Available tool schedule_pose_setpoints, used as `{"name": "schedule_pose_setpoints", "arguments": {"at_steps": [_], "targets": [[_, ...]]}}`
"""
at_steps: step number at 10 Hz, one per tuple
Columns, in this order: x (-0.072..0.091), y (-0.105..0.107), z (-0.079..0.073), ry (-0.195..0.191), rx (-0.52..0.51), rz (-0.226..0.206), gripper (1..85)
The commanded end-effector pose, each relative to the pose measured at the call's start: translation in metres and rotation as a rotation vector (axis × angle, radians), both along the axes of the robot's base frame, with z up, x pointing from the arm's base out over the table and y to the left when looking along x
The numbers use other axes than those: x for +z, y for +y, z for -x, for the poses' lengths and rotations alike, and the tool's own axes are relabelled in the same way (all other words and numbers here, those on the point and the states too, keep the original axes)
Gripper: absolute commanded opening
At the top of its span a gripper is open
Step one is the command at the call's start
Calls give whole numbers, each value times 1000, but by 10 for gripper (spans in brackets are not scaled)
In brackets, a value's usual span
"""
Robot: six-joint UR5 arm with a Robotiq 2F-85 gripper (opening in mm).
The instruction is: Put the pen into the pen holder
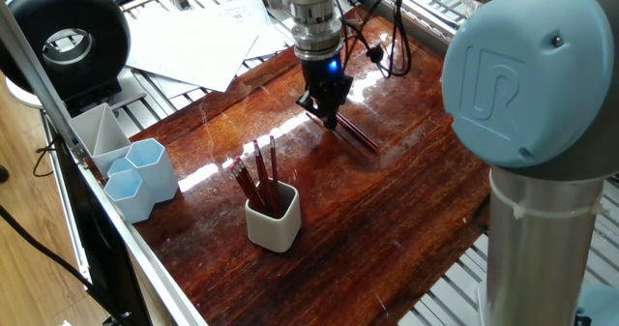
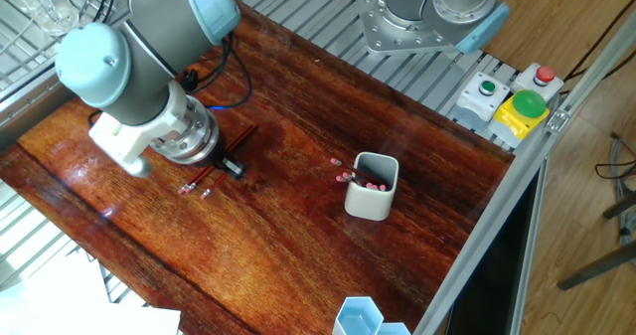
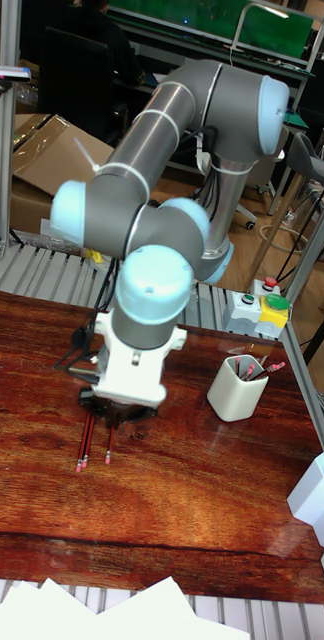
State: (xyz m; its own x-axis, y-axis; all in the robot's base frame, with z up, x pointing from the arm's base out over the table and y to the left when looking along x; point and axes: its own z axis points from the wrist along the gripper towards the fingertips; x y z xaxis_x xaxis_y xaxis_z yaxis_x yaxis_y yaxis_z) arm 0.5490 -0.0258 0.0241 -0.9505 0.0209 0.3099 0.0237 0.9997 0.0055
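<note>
pens under gripper, pen holder apart

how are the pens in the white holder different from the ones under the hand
The pens in the pen holder stand upright, leaning on its rim; the pens on the table lie flat on the wood. The holder's pens are bunched with ends splayed; the table's lie side by side beneath the hand. Both sets are slim and dark red.

Three opposed high views, shared table
</note>
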Motion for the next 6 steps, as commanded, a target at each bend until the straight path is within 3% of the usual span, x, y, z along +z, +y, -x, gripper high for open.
{"name": "schedule_pose_setpoints", "arguments": {"at_steps": [1,3,4,5,6], "targets": [[68,39,12,60,6,1,10],[131,72,24,81,7,14,10],[149,92,33,66,-7,-2,10],[152,108,40,32,-17,-27,10],[145,110,38,14,-16,-9,10]]}}
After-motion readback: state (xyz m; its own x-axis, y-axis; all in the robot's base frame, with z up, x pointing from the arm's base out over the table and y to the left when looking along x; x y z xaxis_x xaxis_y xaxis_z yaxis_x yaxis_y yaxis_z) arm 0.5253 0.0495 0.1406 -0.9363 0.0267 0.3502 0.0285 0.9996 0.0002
